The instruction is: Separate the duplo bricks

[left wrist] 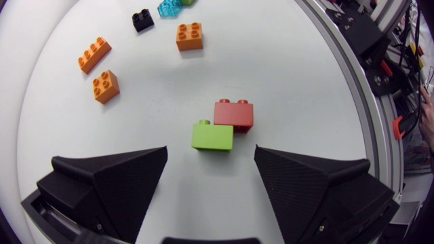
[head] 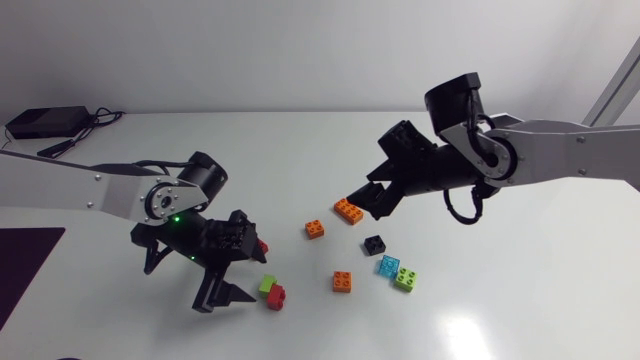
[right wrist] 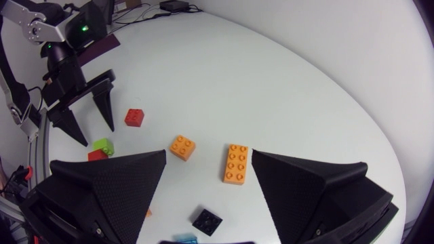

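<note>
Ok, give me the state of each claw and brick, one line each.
Left claw, open, empty.
Right claw, open, empty.
Green brick, apparently joined to red brick, offset.
Red brick, apparently joined to green brick.
Lone red brick, loose.
Long orange brick, loose, studs up.
Small orange brick, loose, studs up.
Other small orange brick, loose, studs up.
Black brick, loose.
Blue brick, beside lime brick, contact unclear.
Lime brick, beside blue brick.

Bright, even light from overhead floods the white table [head: 300,150]. A soft glare patch lies on its near right part. The duplo bricks [head: 342,281] cast only faint, short shadows; wrist views bend the table's rim.
</note>
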Robot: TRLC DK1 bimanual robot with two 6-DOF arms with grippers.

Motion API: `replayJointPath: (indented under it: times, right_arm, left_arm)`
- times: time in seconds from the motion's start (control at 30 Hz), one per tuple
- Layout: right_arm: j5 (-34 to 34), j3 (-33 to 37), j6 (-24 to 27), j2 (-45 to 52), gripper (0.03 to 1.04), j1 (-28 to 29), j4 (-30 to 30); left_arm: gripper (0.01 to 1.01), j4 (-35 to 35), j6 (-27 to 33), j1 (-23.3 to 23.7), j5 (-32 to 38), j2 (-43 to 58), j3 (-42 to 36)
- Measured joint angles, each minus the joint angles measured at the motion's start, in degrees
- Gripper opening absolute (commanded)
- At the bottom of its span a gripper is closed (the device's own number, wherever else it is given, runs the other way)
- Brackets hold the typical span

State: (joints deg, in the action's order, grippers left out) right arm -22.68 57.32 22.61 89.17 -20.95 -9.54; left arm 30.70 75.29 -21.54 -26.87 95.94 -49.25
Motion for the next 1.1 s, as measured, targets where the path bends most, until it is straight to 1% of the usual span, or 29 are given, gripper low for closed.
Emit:
replayJointPath:
  times: [0.17,0.23,0.33,0.4,0.53,0.6,0.7,0.77,0.9,1.03,1.1]
  right_arm:
    - [-0.1,-2.5,0.2,-1.9,0.91,-3.2,-0.9]
    - [-0.1,-3.1,0.2,-2.4,0.91,-4.3,-0.9]
    - [0.0,-4.0,0.2,-3.0,0.91,-5.6,-0.9]
    - [0.0,-4.4,0.2,-3.2,0.91,-6.4,-0.9]
    - [0.4,-5.6,0.2,-3.2,0.91,-8.1,-0.8]
    - [0.6,-6.3,0.2,-3.2,0.91,-8.9,-0.8]
    - [1.2,-7.0,0.2,-3.2,0.91,-9.6,-0.8]
    - [1.5,-7.1,0.2,-3.2,0.91,-9.9,-0.6]
    - [1.7,-7.1,0.2,-3.2,0.91,-10.3,-0.4]
    - [1.7,-7.8,0.2,-3.3,0.91,-10.7,0.3]
    - [1.7,-8.5,0.2,-3.5,0.91,-10.9,0.6]
  left_arm:
    - [0.88,0.0,0.2,0.0,0.0,2.1,-1.7]
    - [0.854,0.0,0.2,0.0,0.0,2.7,-2.1]
    - [0.851,0.0,0.4,0.0,0.0,3.5,-2.6]
    - [0.813,0.0,0.4,0.0,0.0,4.2,-2.8]
    - [0.805,0.0,0.4,-0.4,0.0,5.4,-3.0]
    - [0.764,0.0,0.3,-0.7,0.0,5.8,-3.0]
    - [0.761,0.0,0.3,-0.8,-0.4,5.9,-3.1]
    - [0.661,0.0,0.3,-0.8,-0.5,5.9,-3.0]
    - [0.521,0.0,0.1,-0.8,-1.4,5.9,-3.1]
    - [0.339,-0.4,-0.2,-0.8,-2.2,5.9,-3.0]
    - [0.326,-0.9,-0.5,-0.8,-2.8,5.9,-3.0]
